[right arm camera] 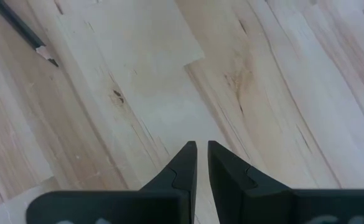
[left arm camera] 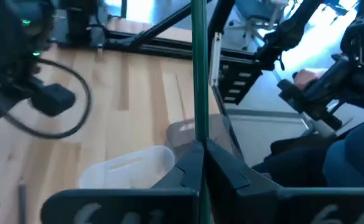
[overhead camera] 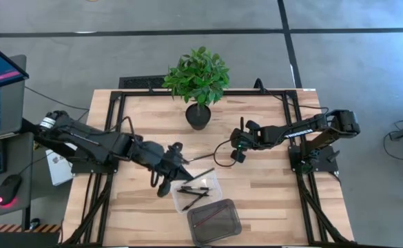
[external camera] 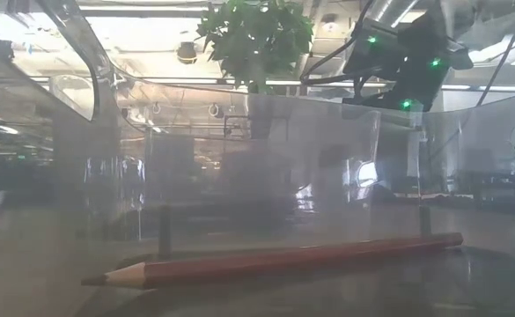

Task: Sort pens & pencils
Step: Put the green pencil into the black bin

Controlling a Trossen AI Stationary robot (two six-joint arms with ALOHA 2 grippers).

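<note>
My left gripper [overhead camera: 180, 164] hovers just left of a clear tray [overhead camera: 211, 180] that holds several black pens [overhead camera: 194, 191]. It is shut on a slim green pencil [left arm camera: 199, 74]. A dark tray [overhead camera: 233, 208] near the table's near edge holds one reddish pencil; it lies flat on the tray's floor in the low view. My right gripper [overhead camera: 235, 157] hangs at mid-table, right of the left one, slightly open and holding nothing [right arm camera: 201, 152]. A dark pencil tip [right arm camera: 45, 56] shows in the corner of the right wrist view. My left gripper pinches the green pencil's shaft [left arm camera: 200, 140] between its two fingers [left arm camera: 182, 165]. The pencil runs lengthwise through the gap between the fingers. Its long free end [overhead camera: 204, 158] sticks out past the fingertips toward the right gripper. Its other end is hidden behind the gripper.
A potted plant [overhead camera: 198, 79] stands at the table's far middle. A dark frame rail [overhead camera: 118, 131] runs around the table top. Bare wood lies to the right of the trays [overhead camera: 277, 200]. A monitor, keyboard and mouse [overhead camera: 8, 189] sit off the table's left side.
</note>
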